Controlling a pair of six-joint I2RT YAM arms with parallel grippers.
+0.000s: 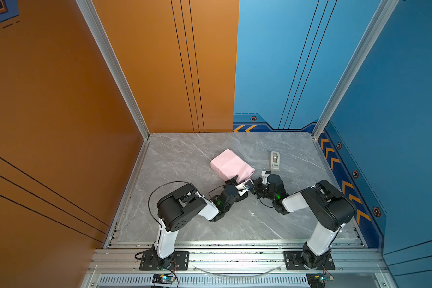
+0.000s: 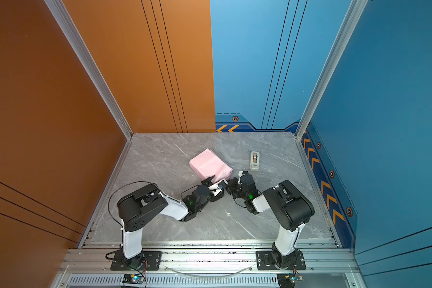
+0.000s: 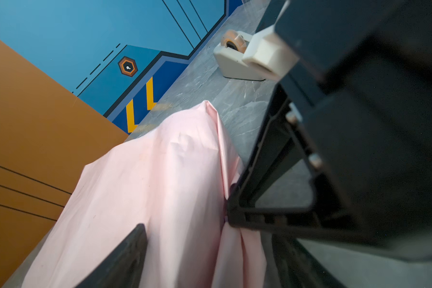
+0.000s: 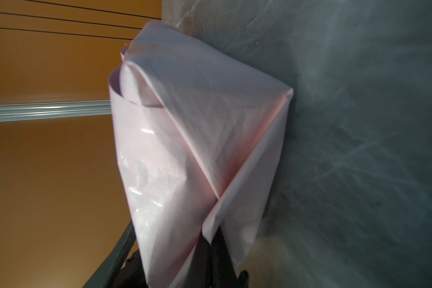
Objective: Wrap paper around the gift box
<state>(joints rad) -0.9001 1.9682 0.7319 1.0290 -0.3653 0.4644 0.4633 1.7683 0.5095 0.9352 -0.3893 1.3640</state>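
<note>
The paper (image 1: 231,163) shows its pale pink face and is folded into a parcel in the middle of the table in both top views (image 2: 210,163). The gift box is hidden under it. At the parcel's near end my left gripper (image 1: 238,183) stands open, its fingers (image 3: 125,256) apart on either side of the loose paper (image 3: 160,187). My right gripper (image 1: 250,183) comes in from the right. It is shut, and its fingertips (image 4: 211,245) pinch the tip of a folded flap of paper (image 4: 185,137).
A small beige tape dispenser (image 1: 274,160) stands on the table behind and to the right of the parcel, close to my right arm. Orange and blue walls enclose the grey marble table (image 1: 185,154) on three sides.
</note>
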